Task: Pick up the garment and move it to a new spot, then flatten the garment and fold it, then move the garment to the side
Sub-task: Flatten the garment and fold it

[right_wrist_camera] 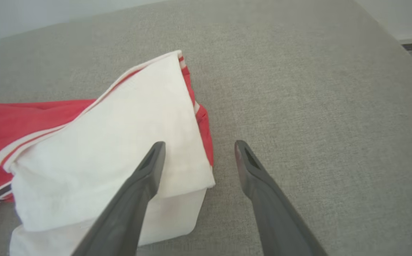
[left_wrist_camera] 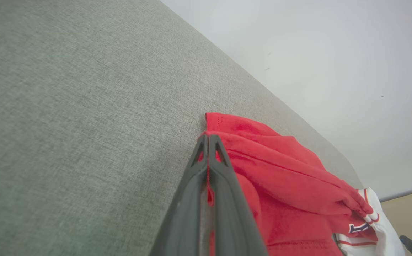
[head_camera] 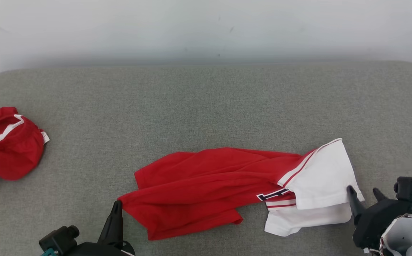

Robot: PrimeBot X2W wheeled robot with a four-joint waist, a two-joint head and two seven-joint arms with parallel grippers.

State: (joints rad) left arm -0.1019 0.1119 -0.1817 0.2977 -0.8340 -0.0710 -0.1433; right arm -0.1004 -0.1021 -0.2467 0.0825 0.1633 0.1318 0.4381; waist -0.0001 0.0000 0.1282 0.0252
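Grey woven surface (head_camera: 206,99), pale wall (head_camera: 206,28) behind, left fingers (head_camera: 115,220) pinching red garment (head_camera: 198,177), right fingers (head_camera: 353,201) spread open

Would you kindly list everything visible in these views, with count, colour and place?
jersey: one, red with white end, crumpled at near middle.
bunched garment: one, red with white trim, far left.
padded surface: one, grey fabric, under both.
wall: one, pale, behind.
left gripper: one, dark, lower left, shut on jersey's red corner.
right gripper: one, dark, lower right, open beside jersey's white end.
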